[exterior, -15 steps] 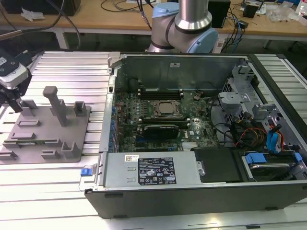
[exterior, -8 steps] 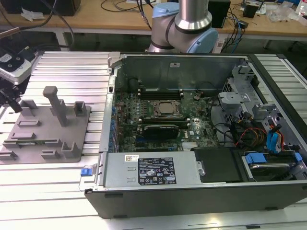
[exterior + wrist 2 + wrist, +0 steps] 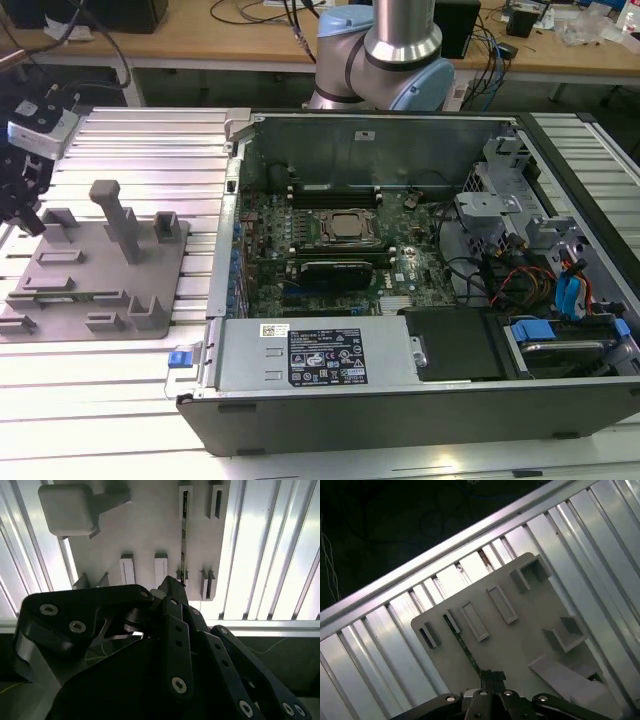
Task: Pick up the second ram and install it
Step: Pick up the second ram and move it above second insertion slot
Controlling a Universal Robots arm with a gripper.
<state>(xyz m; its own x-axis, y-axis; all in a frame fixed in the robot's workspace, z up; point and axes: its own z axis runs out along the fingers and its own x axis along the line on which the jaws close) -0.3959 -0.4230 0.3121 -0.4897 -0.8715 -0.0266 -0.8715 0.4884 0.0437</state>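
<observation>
Gripper (image 3: 487,676) at one end of second ram (image 3: 462,642), seemingly edgewise in grey fixture (image 3: 530,630); nothing grasped.

from my console the ribbed table (image 3: 150,150) looked like bright, smooth metal; the holder (image 3: 80,262) was matt grey plastic, the gripper (image 3: 489,675) matt black, the computer case (image 3: 380,140) dull grey sheet metal.

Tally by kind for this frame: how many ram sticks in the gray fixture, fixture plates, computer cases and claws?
ram stick: 1
gray fixture plate: 1
open computer case: 1
claw: 1
Total: 4
</observation>
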